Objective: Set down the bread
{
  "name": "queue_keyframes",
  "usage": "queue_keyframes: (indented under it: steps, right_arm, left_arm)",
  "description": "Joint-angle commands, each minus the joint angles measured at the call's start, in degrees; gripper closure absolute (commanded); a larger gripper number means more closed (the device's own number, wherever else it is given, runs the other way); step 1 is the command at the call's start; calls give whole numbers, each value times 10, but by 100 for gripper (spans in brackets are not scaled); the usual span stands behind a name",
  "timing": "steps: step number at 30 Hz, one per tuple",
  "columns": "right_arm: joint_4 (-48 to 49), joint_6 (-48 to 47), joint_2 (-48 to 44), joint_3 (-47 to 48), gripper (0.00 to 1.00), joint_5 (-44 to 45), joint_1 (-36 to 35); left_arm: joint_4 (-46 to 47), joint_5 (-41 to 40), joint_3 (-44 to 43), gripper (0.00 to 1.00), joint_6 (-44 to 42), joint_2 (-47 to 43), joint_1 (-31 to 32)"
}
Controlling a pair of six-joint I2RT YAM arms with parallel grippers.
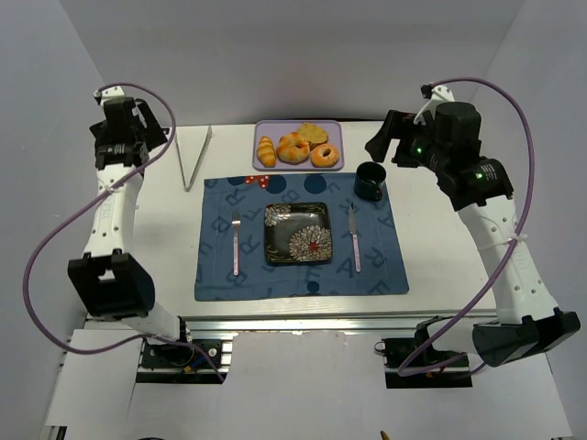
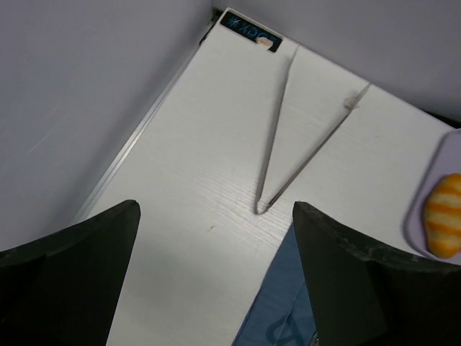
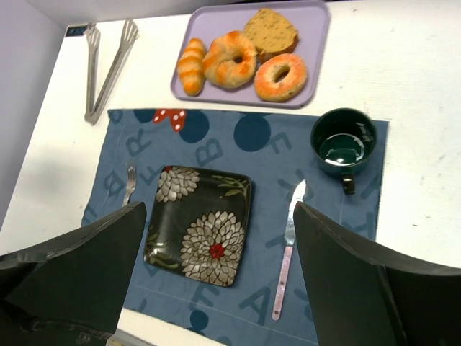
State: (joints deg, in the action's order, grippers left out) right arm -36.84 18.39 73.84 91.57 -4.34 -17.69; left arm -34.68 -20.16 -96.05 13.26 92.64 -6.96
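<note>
Left gripper [image 2: 216,209] open above the tongs [image 2: 261,206], bread [image 1: 295,147] off to its right, nearer the open right gripper [image 3: 220,209].

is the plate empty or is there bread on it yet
Empty: the plate shows only its flower pattern; the bread sits on the purple tray.

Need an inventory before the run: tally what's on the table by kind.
Bread pieces: 4
Tray: 1
Tongs: 1
Plate: 1
Mug: 1
Fork: 1
Knife: 1
Placemat: 1
Total: 11
</note>
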Motion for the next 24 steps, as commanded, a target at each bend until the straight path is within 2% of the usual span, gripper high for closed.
queue_keyframes:
  steps: [1,3,5,6,7,9,14,19,24]
  right_arm:
    - [23,-4,-34,10,11,43,1]
    - [25,-6,-47,1,11,71,2]
    - [36,-11,-59,-16,11,72,2]
    - [47,-12,-63,-23,11,73,2]
    - [52,-14,-65,-27,11,69,3]
    - [53,-15,-62,-25,11,63,2]
    - [47,-26,-40,-15,11,70,2]
    - [45,-35,-18,-11,11,74,2]
    - [45,-35,5,-7,11,75,2]
  left_arm:
    - [141,61,85,2,19,-79,0]
    - [173,107,96,2,19,-75,0]
    - [160,130,66,2,13,-38,-1]
    - [131,133,16,2,10,-13,0]
    - [117,138,-9,2,5,42,0]
    - [95,139,-54,2,-5,93,0]
    - [95,154,-152,2,-17,215,-1]
    - [123,197,-186,2,-2,286,2]
    - [120,199,-212,2,-24,342,2]
